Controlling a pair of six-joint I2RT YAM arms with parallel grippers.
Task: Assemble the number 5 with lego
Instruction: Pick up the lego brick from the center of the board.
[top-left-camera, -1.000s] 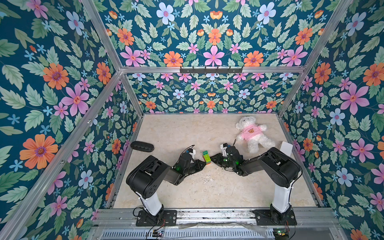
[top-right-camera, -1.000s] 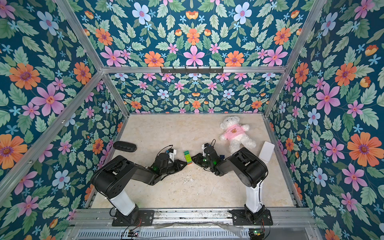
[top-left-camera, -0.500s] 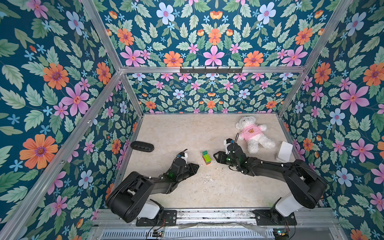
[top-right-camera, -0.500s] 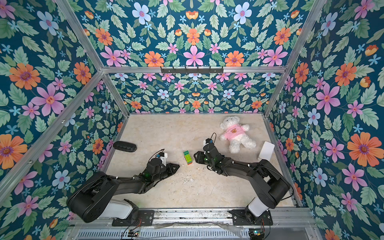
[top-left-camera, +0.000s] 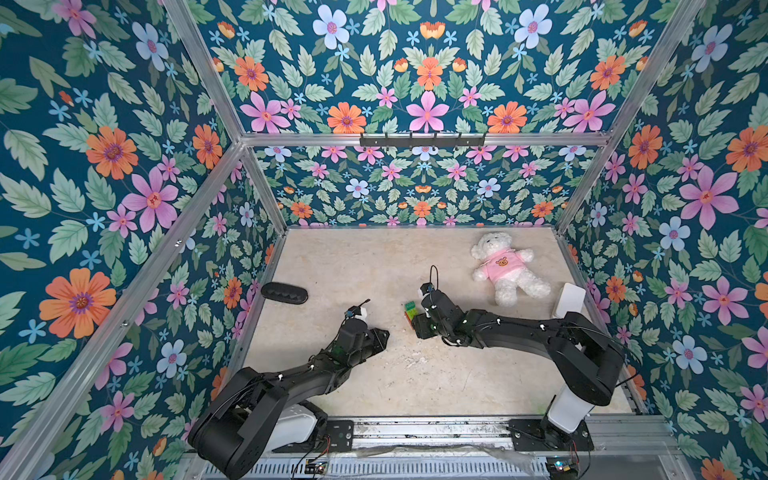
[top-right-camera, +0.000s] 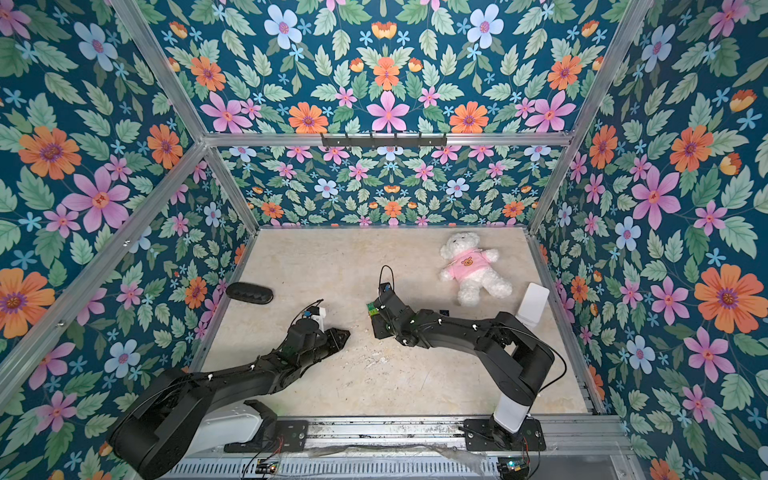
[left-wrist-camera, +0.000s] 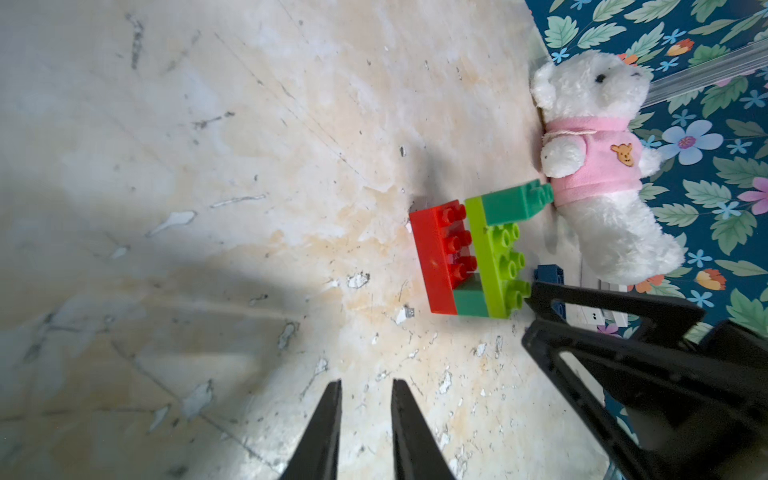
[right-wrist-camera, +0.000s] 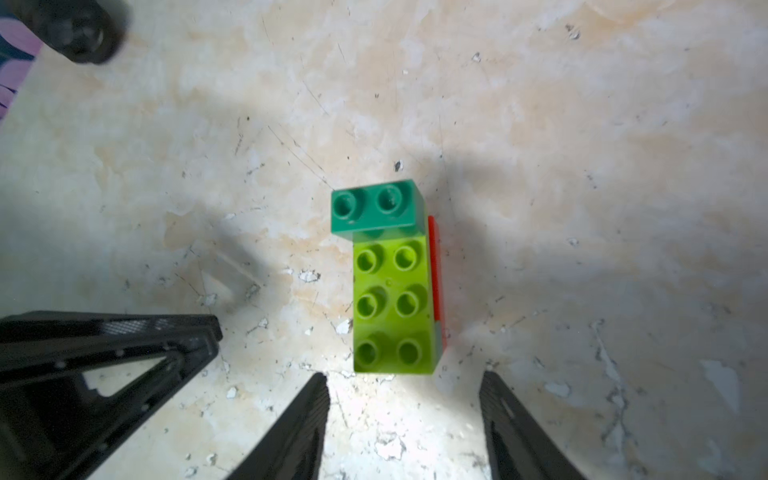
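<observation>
The lego stands as a small stack mid-table (top-left-camera: 411, 309) (top-right-camera: 370, 310): a long red brick (left-wrist-camera: 436, 257), a dark-green one (left-wrist-camera: 469, 301), a lime one (right-wrist-camera: 392, 303) and a second dark-green one (right-wrist-camera: 376, 208) on one end. A blue brick (left-wrist-camera: 548, 274) lies apart to the right of it. My right gripper (right-wrist-camera: 404, 375) (top-left-camera: 419, 326) is open. Its tips sit just short of the stack's lime end with nothing between them. My left gripper (left-wrist-camera: 366, 382) (top-left-camera: 384, 332) is off to the stack's left, empty and nearly closed with a thin gap.
A white teddy in a pink shirt (top-left-camera: 505, 266) (left-wrist-camera: 594, 158) lies at the back right. A black oblong object (top-left-camera: 284, 293) rests by the left wall. A white box (top-left-camera: 570, 300) leans at the right wall. Floral walls enclose three sides.
Both grippers were at the stack a second ago. The left one has drawn back leftward, the right one has opened and let go, and both arms now reach out low.
</observation>
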